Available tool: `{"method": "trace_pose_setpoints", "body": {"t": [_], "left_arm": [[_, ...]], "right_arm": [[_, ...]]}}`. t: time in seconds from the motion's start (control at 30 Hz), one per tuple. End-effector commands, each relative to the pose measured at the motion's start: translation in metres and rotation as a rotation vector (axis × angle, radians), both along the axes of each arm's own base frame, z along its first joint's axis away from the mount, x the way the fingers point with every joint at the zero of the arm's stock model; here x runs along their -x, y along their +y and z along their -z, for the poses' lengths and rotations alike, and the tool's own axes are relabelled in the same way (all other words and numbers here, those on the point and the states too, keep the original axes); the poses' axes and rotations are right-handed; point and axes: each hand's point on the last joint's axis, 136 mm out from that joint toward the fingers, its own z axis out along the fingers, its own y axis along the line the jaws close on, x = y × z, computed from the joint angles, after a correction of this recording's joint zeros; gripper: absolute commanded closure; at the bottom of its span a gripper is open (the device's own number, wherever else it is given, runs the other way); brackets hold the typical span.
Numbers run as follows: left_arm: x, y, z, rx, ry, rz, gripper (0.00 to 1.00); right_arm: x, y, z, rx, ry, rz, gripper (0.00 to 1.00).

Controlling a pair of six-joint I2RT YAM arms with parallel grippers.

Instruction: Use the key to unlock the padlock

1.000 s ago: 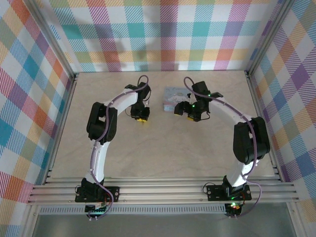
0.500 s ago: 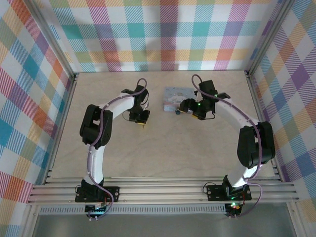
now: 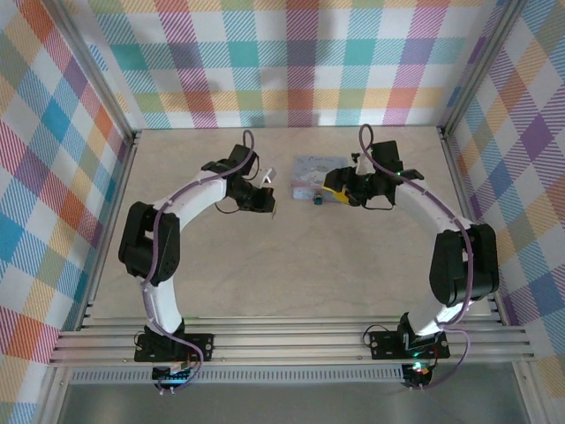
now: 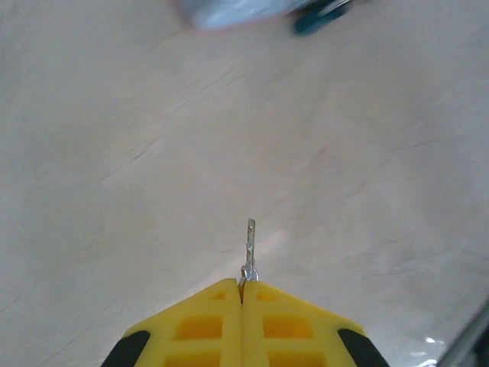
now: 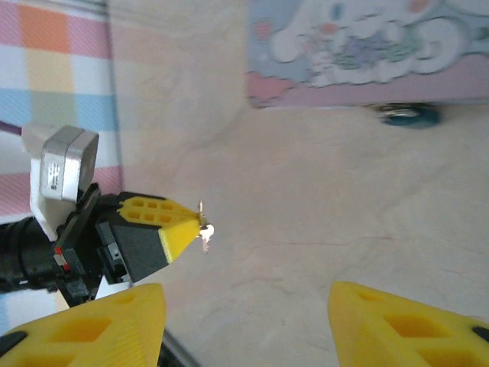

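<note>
Left gripper: fingers pressed flat together at bottom centre of the left wrist view, pinching the key by its head. The blade sticks straight out past the tips, in line with the fingers. Judged reason: held this way, the arm can aim the blade at a keyhole like a pointer. Nothing else touches the blade; bare table lies behind it. In the right wrist view the key shows as a small bright sliver at the left gripper's tip, left of centre.

Right gripper: fingers stand apart at the bottom corners of its own view, with nothing between them. Spread and empty. Judged reason: kept open to take the key from the left gripper.

Padlock: small dark teal block, upper right of the right wrist view, just below the lower edge of the tin, with no visible gap between them. Whether it is fastened to the tin cannot be told. In the top view it sits between the two grippers, nearer the right one's yellow tip.

Step in hand, by judgement: key secured, not yet handed over. Keyhole direction unreadable. Risk: the thin key twisting in the pinch on contact.
</note>
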Motion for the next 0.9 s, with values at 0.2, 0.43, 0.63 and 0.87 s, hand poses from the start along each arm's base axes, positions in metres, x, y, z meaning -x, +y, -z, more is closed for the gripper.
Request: {"method": "trace_pose_setpoints", "body": {"t": [0.2, 0.43, 0.63, 0.87], "left_arm": [[-0.004, -0.046, -0.108, 0.254, -0.145, 0.115, 1.0], [0.004, -0.074, -0.152, 0.38, -0.12, 0.175, 1.0], [0.013, -0.087, -0.16, 0.383, -0.103, 0.232, 1.0], [0.019, -0.093, -0.161, 0.407, -0.067, 0.26, 1.0]], "right_arm": [[0.011, 0.03, -0.091, -0.286, -0.172, -0.196, 0.5], [0.008, 0.036, -0.101, -0.322, -0.172, -0.241, 0.51], [0.003, 0.037, -0.101, -0.327, -0.16, -0.242, 0.48], [0.002, 0.039, -0.104, -0.338, -0.164, -0.258, 0.55]]}}
